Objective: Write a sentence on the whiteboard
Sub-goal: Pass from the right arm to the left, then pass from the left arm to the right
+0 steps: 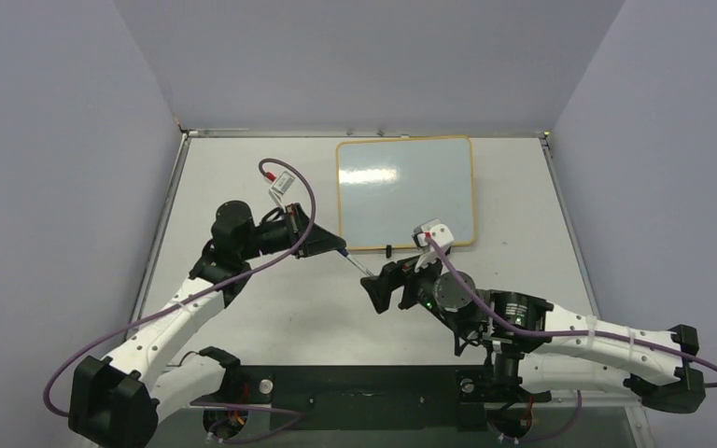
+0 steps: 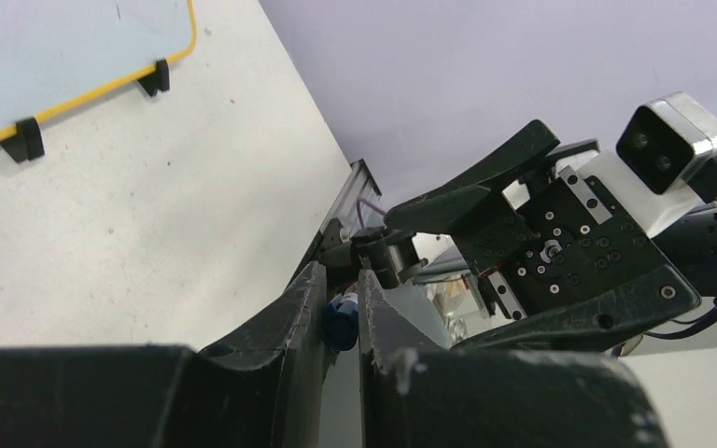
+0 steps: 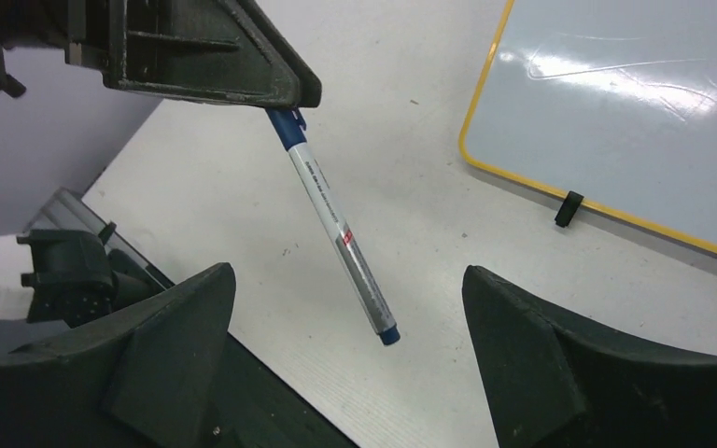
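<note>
L gripper (image 2: 340, 291) was clamped on blue pen (image 2: 341, 324); R gripper (image 2: 425, 275) gaped just beyond; board (image 2: 56, 47) upper left.

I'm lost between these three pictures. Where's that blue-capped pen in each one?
Top external: the pen sticks out of the left gripper, just below the whiteboard.
Left wrist: only its blue end shows, bottom centre, pinched in that gripper.
Right wrist: centre, hanging slantwise.
Shared landmark: the yellow-framed whiteboard.
</note>
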You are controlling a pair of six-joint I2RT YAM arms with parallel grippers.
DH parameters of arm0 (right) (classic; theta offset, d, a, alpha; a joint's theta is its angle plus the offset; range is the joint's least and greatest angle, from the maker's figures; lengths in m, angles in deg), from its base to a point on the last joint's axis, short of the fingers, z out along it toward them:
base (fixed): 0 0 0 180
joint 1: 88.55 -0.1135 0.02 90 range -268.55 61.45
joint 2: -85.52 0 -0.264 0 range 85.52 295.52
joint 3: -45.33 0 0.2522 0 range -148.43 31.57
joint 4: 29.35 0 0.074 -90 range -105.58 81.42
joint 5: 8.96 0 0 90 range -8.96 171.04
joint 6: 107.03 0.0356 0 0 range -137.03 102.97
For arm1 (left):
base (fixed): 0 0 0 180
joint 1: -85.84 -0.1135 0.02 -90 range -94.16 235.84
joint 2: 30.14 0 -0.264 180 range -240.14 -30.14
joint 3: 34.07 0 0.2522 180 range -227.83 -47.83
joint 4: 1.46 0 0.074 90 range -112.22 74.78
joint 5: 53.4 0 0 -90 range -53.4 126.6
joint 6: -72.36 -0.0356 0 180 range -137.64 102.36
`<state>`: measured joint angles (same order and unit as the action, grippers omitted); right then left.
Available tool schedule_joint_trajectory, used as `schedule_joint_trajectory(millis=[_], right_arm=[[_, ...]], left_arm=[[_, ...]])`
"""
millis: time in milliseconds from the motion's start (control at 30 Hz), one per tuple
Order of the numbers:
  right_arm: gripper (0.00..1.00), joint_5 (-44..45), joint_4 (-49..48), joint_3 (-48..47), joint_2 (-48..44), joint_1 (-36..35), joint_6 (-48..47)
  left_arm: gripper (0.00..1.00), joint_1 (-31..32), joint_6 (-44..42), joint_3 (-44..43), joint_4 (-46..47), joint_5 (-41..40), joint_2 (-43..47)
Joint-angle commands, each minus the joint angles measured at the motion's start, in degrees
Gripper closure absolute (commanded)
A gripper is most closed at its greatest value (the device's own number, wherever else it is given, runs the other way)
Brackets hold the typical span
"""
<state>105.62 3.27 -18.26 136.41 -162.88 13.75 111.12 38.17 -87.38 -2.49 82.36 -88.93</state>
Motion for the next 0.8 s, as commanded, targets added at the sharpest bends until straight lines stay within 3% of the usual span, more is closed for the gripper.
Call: schedule_joint_trajectory(millis=[0, 200, 367, 600, 767], right_arm=[[0.13, 9.64, -3.25, 0.25, -4.72, 0.11, 5.42], [0.12, 15.10, -5.84, 2.12, -8.10, 0.82, 7.84], [0.13, 14.54, -15.71, 6.02, -11.01, 2.21, 10.18], [0.13, 6.80, -37.77, 13.62, -12.68, 6.37, 11.55], [0.17, -0.43, -44.92, 14.15, -9.93, 9.21, 10.78]], left_arm=[[1.00, -2.80, 5.90, 0.34, 11.16, -2.58, 1.71], [1.00, -4.07, 9.85, -2.02, 15.14, -11.00, 4.31], [1.00, -4.07, 14.48, -0.35, 22.89, -17.43, 5.55], [1.00, -4.10, 19.63, 2.09, 35.06, -21.78, 4.30], [1.00, -3.44, 20.16, 3.36, 40.19, -23.92, 2.70]])
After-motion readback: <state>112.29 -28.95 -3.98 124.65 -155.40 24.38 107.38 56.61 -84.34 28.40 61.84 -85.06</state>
